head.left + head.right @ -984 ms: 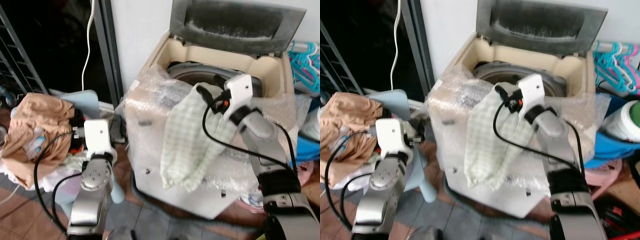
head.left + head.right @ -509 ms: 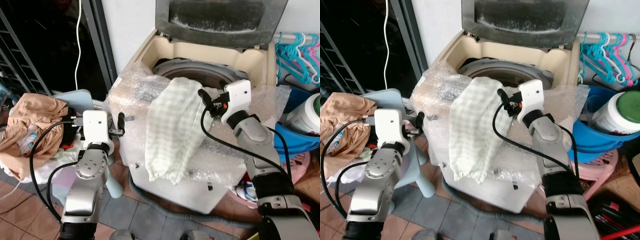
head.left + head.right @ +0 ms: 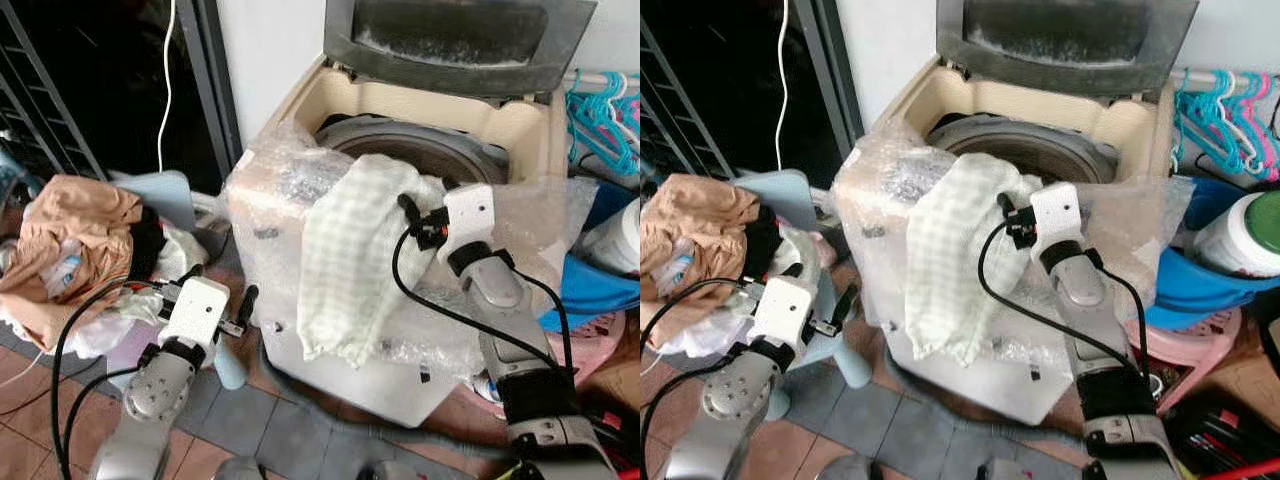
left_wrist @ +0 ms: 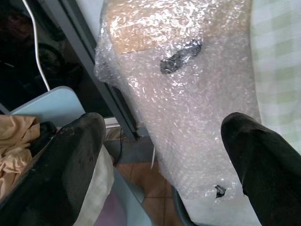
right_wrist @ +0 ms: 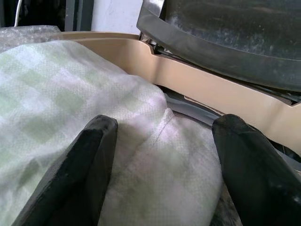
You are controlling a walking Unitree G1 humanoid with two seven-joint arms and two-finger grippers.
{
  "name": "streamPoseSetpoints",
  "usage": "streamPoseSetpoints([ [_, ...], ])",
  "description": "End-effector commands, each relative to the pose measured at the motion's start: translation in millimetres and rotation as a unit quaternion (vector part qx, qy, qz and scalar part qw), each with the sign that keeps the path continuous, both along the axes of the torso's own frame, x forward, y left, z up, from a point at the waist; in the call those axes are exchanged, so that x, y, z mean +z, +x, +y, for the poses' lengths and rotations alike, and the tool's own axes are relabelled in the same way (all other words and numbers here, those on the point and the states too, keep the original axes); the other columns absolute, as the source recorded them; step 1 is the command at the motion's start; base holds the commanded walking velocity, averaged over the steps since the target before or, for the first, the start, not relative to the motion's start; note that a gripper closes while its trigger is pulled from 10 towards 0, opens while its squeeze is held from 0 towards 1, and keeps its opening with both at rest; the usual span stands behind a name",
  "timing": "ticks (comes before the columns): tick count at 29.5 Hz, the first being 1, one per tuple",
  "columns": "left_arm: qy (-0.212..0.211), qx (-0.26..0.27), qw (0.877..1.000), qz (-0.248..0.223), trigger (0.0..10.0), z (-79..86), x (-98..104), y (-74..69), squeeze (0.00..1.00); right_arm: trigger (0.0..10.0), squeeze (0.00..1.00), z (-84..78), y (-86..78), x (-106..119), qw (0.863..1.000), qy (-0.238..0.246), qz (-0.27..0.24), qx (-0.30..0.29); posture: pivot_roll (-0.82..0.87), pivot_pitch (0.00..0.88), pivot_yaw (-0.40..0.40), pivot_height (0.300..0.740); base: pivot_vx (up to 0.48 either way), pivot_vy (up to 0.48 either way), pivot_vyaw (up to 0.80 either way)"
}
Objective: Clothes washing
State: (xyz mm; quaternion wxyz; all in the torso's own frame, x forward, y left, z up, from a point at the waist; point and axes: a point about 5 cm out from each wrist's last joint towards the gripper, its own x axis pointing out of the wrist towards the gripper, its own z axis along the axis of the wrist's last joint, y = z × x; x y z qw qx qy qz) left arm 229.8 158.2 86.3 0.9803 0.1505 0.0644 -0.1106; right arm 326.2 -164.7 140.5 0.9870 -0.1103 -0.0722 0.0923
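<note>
The right gripper (image 5: 160,141) has let go of the pale green checked cloth (image 3: 350,255), which now lies just under its parted fingers, draped over the rim of the bubble-wrapped beige top-loading washing machine (image 3: 300,200), not yet in the drum; the left gripper (image 4: 160,155) hangs open.

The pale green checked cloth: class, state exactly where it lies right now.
The pale green checked cloth drapes over the bubble-wrapped front rim of the open beige washing machine, hanging down its front, beside the right gripper.

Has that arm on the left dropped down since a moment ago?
No. The left gripper has stayed at about the same height: it was beside the bubble-wrapped washing machine by the orange clothes pile, and still hangs there, well above the tiled floor.
</note>
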Motion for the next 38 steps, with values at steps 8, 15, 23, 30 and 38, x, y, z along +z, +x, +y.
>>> streamPoseSetpoints([
  [8, -0.040, 0.053, 0.997, -0.037, 10.0, -3.7, 21.5, 26.8, 0.00, 10.0, 0.00, 18.8, 2.6, 15.9, 0.999, 0.022, -0.031, -0.008, -0.01, 0.000, 0.038, 0.740, 0.000, 0.000, 0.00],
  [15, -0.047, 0.031, 0.998, -0.026, 10.0, -11.3, 13.9, 24.4, 0.00, 10.0, 0.00, 27.7, -3.6, 12.1, 0.998, 0.048, -0.034, -0.020, -0.04, 0.000, 0.102, 0.740, 0.000, 0.000, 0.00],
  [23, -0.048, 0.006, 0.999, -0.012, 10.0, -21.6, 9.9, 23.9, 0.00, 10.0, 0.00, 20.0, -9.7, 6.0, 0.996, 0.058, -0.031, -0.055, -0.08, 0.000, 0.150, 0.740, 0.000, 0.000, 0.00],
  [30, -0.066, 0.010, 0.998, -0.019, 10.0, -28.4, 11.9, 28.4, 0.00, 10.0, 0.00, 13.0, -14.9, 7.7, 0.997, 0.047, -0.030, -0.053, -0.06, 0.000, 0.057, 0.740, 0.000, 0.000, 0.00],
  [38, -0.083, 0.057, 0.995, -0.022, 10.0, -22.7, 11.1, 25.0, 0.00, 10.0, 0.00, 39.1, -22.0, 5.9, 0.999, 0.039, -0.016, 0.030, -0.03, 0.000, -0.033, 0.740, 0.000, 0.000, 0.00],
])
